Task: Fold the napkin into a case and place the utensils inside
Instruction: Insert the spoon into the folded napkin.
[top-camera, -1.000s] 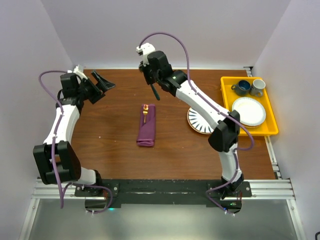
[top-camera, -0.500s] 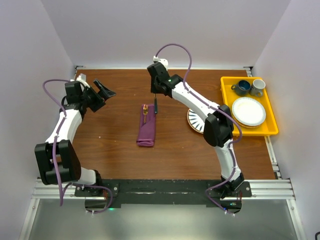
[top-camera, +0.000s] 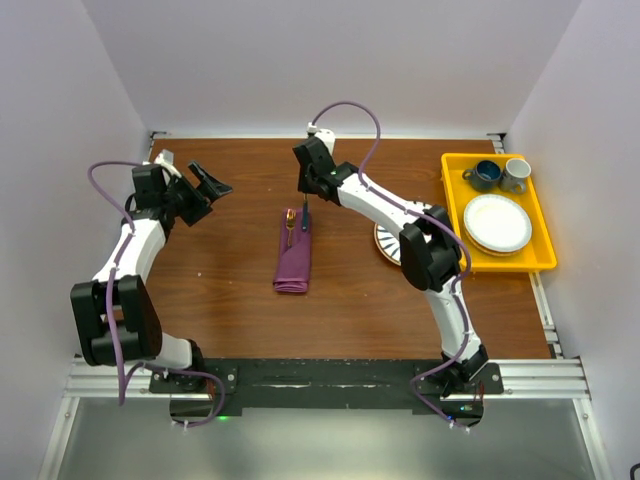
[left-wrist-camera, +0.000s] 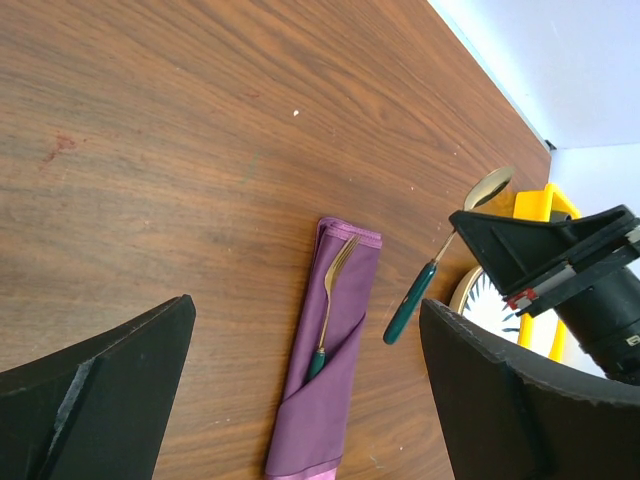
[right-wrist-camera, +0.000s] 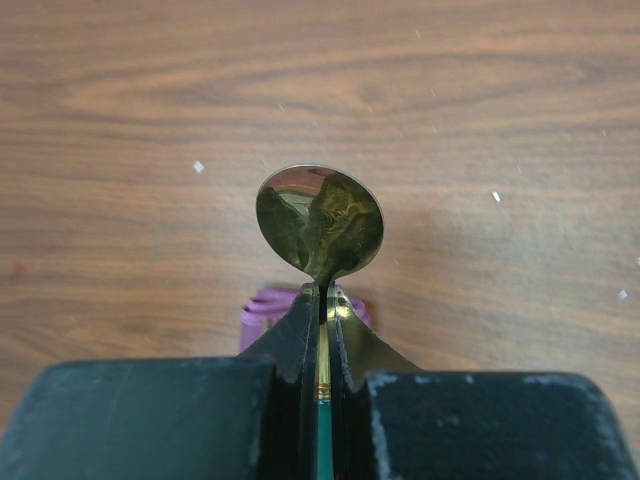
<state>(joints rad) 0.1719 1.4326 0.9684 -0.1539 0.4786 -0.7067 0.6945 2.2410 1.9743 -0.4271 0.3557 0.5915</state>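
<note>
Right gripper (right-wrist-camera: 322, 305) is pinching the shiny gold-bowled spoon with a dark green handle (right-wrist-camera: 320, 220) at the neck, just below the bowl, jaws pressed tight on it. The spoon is hanging slanted, bowl up and away, with the handle tip just beside the far right edge of the narrow plum-purple folded cloth case (top-camera: 293, 255); can't tell if it's touching. The case is lying lengthwise mid-table on the brown wood-grain tabletop (top-camera: 220, 270), with a gold fork with a green handle (left-wrist-camera: 330, 300) sitting in its diagonal fold, tines poking out the far end. Left gripper (top-camera: 212, 176) is hovering over the far left of the table, well apart from the case, jaws spread wide and holding nothing. The round striped-rim plate (top-camera: 388, 240) is lying right of the case, partly hidden under the right arm.
</note>
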